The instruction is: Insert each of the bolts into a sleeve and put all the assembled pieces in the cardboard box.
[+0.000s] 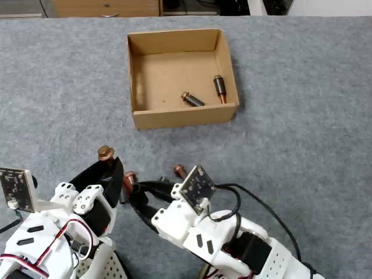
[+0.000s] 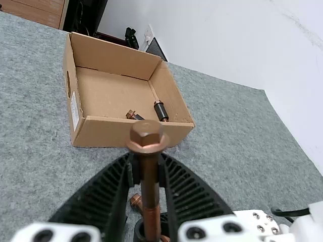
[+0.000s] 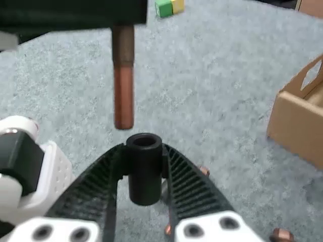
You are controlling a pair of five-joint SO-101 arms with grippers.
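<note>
The left fingers (image 2: pixel 108 186) are closed on a copper bolt (image 2: pixel 147 171). The bolt stands upright between them. Its six-sided head sticks up above the fingertips, and its long stem runs down through the gap, with a finger pressed on each side.

The right fingers (image 3: pixel 96 186) are closed on a black sleeve (image 3: pixel 144 169). The sleeve stands upright too, held at its middle, and its round hole faces up.

In the right wrist view, the lower end of the bolt (image 3: pixel 123 85) hangs just above the sleeve's hole. It does not touch the sleeve and sits a little off to one side of the hole.

In the high view, both sets of fingers meet well above the gray bench (image 1: pixel 302 116), near its front edge. A loose bolt (image 1: pixel 179 170) lies on the bench just beside them.

The cardboard box (image 1: pixel 183 116) sits farther back on the bench, well apart from the fingers. Inside it lie two put-together parts. The first piece (image 1: pixel 192 99) is near the front wall. The second piece (image 1: pixel 220 88) is by the right wall.
</note>
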